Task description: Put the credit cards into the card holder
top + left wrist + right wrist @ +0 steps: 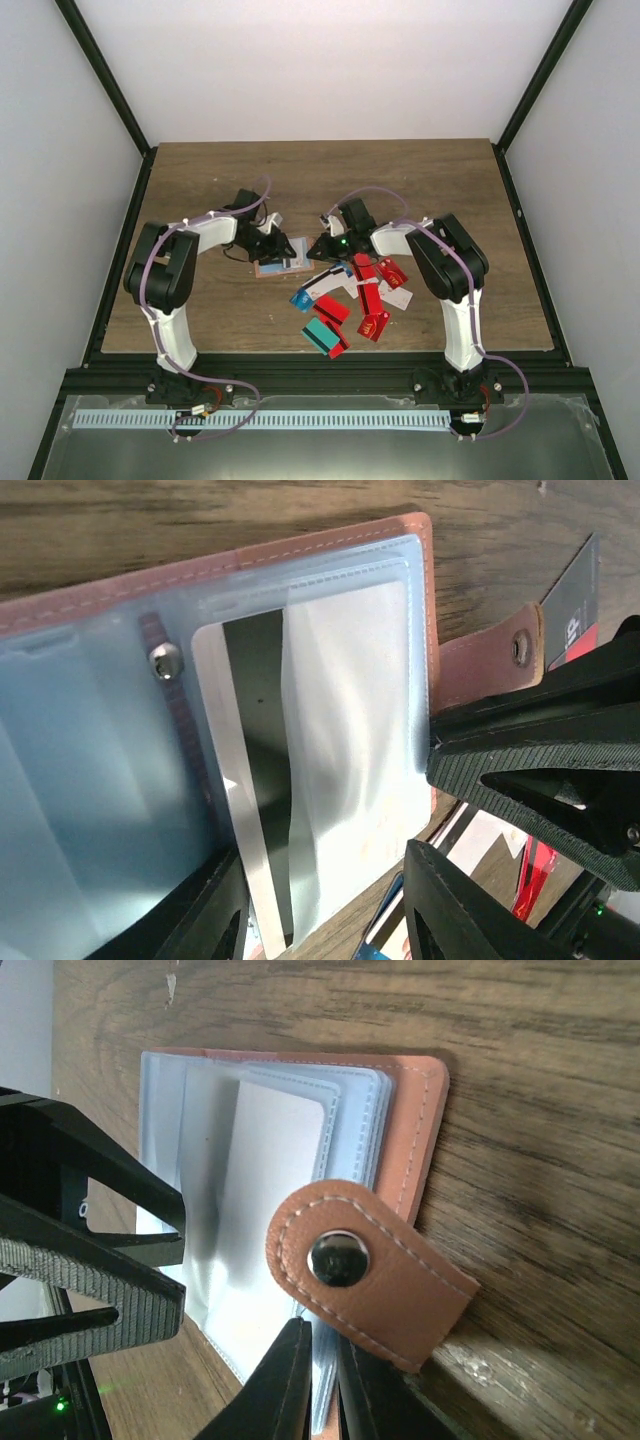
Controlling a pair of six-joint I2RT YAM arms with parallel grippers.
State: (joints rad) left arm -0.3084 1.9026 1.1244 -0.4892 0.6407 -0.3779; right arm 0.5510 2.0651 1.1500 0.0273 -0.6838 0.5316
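Locate the card holder (pixel 282 262) spread open at the middle of the worktop (pixel 320 180), directly between the two claws. Note the right claw (pixel 322 1360) nearly closed, apparently pinching the edge of a clear sleeve just under the snap strap (pixel 370 1280). Read this as a hold for pinning the holder flat and steadying the pocket during loading.

Note the left claw (pixel 322 885) with jaws apart, gripping nothing, straddling the near edge of the same sleeve. Observe a white card (pixel 350 780) with a dark stripe lying inside that sleeve, just ahead of the left fingertips.

Find the other credit cards (pixel 355 295) scattered loose on the worktop on the right claw's side, near the holder. Treat the open jaws as likely clearance for backing away without dragging the seated card out.
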